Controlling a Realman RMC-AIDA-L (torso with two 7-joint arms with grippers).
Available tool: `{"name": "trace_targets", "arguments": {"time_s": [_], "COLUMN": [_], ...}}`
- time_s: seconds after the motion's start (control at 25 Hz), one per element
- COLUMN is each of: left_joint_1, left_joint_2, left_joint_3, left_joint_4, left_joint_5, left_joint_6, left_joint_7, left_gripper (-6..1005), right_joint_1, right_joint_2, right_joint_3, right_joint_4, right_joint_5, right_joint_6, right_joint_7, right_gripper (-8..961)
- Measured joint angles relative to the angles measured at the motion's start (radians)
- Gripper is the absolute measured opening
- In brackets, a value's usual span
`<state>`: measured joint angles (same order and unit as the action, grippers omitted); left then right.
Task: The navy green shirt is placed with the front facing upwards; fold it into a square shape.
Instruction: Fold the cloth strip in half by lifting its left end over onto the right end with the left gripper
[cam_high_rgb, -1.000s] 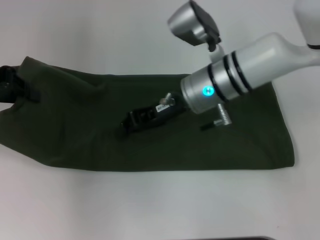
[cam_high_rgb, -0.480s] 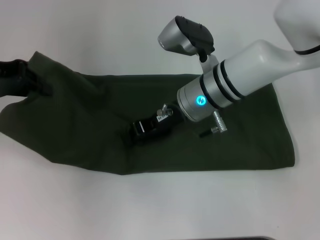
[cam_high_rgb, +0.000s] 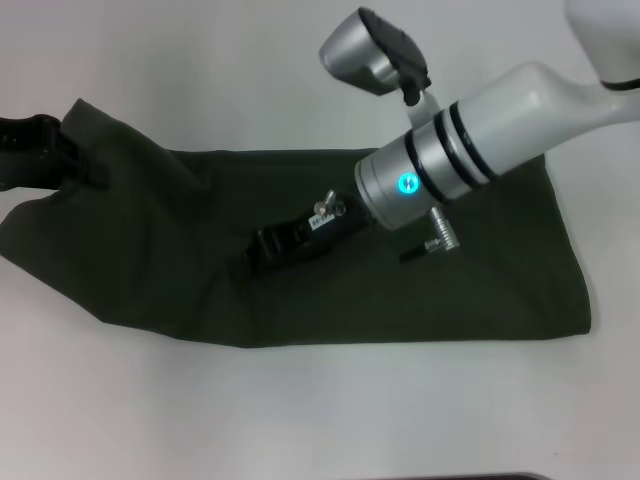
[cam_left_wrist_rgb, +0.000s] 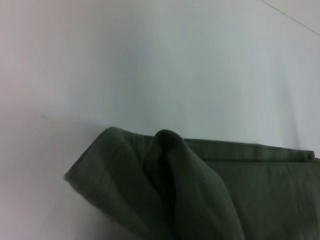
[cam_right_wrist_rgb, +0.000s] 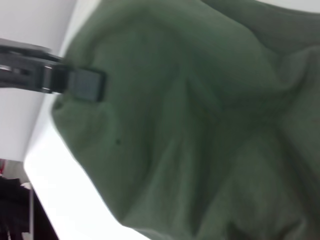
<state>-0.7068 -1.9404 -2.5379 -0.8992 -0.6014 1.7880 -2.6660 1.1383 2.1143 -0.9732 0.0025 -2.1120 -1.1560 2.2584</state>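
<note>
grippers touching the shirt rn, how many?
2. The left gripper is at the navy green shirt's raised left end; the right gripper is on its middle, fingers hidden against the cloth.

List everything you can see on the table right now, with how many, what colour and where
Dark olive-green cotton shirt: one, folded into a long band, lying across the middle of the table, its left end lifted.
White table: one, bare surface around the shirt.
Left gripper: one, black, at the shirt's raised left corner, shut on the cloth.
Right gripper: one, black, on a white and silver arm, low over the middle of the shirt; fingers not clear.
</note>
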Motion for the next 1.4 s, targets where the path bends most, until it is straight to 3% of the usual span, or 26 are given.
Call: {"name": "trace_targets", "arguments": {"time_s": [0.28,1.0,1.24,1.4], "left_joint_1": [-0.003,-0.028,-0.029,-0.025], "left_joint_2": [0.0,-0.039,-0.04,-0.035], "left_joint_3": [0.0,-0.004,-0.001,-0.001], "left_joint_4": [-0.002,-0.052,-0.052,-0.047], "left_joint_5": [0.0,0.0,0.0,0.002], "left_joint_6": [0.003,0.006,0.001,0.002], "left_joint_7": [-0.002,-0.007,-0.015,-0.015], "left_gripper": [77,77,77,77], "right_joint_1": [-0.053,0.021,0.007,-0.079], "right_joint_2": [0.002,0.007,0.004,-0.01], "right_joint_3": [-0.002,0.006,0.016,0.011], "right_joint_4": [-0.1,0.047,0.03,-0.091], "right_joint_5": [0.004,0.008,0.004,0.005], "right_joint_6": [0.006,0.178,0.126,0.005], "right_joint_7": [0.002,-0.042,-0.047,-0.018], "right_gripper": [10,11,10,13]}}
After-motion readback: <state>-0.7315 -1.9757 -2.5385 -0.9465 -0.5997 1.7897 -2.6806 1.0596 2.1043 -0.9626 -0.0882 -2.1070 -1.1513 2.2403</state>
